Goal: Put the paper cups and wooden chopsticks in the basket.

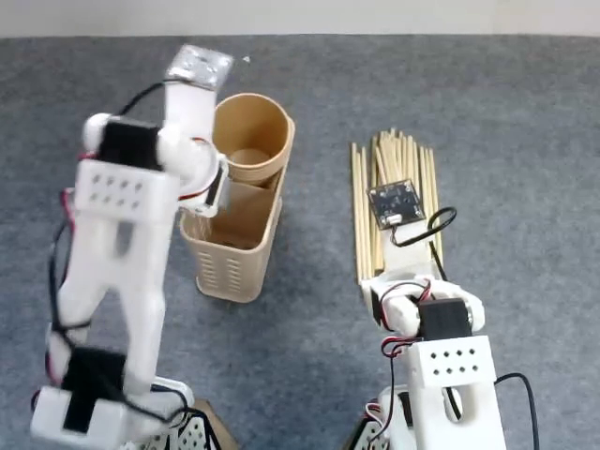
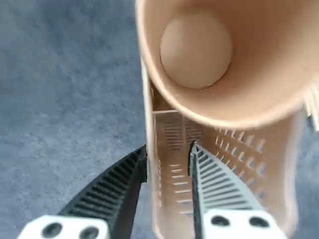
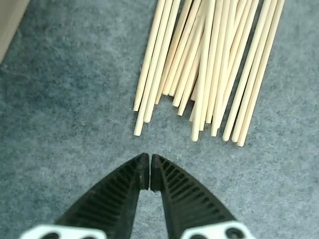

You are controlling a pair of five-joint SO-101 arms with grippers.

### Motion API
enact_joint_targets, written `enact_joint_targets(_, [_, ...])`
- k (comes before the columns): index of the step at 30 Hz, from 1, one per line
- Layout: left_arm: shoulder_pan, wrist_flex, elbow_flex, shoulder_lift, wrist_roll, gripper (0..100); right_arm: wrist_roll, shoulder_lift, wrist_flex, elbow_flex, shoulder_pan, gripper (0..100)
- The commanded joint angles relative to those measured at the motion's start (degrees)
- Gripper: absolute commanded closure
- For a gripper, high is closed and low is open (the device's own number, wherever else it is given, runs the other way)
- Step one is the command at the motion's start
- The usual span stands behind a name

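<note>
Presently, left gripper [image 2: 167,152] spread astride the wall of one basket [image 2: 239,159], one paper cup [image 2: 199,50] just ahead inside. Right gripper [image 3: 150,167] pressed together; one overlapping chopstick bundle [image 3: 209,64], uncountable, lies just ahead.

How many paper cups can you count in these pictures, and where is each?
1. The paper cup sits mouth up in the far end of the basket. Others might be nested inside it; that cannot be told.
</note>
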Motion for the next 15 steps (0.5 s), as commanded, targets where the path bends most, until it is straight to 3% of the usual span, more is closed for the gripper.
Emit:
enact_joint_targets(1, [-1.98, 0.26, -6.02, -9.63, 0.0, 84, 0.35, -0.57, -0.57, -0.22, 0.57, 97.2])
enact_joint_targets(8, [-11.74, -0.35, -2.68, -25.45, -0.26, 84, 1.49, -0.48, -0.57, -0.92, 4.26, 97.2])
enact_joint_targets(11, [-11.65, -4.13, 9.63, -38.55, -2.99, 84, 6.77, 0.4, -1.45, -7.52, 10.15, 96.8])
enact_joint_targets(15, [-12.0, -15.21, 35.38, -55.43, -7.21, 84, 8.26, 9.19, -1.27, -16.04, 16.31, 96.7])
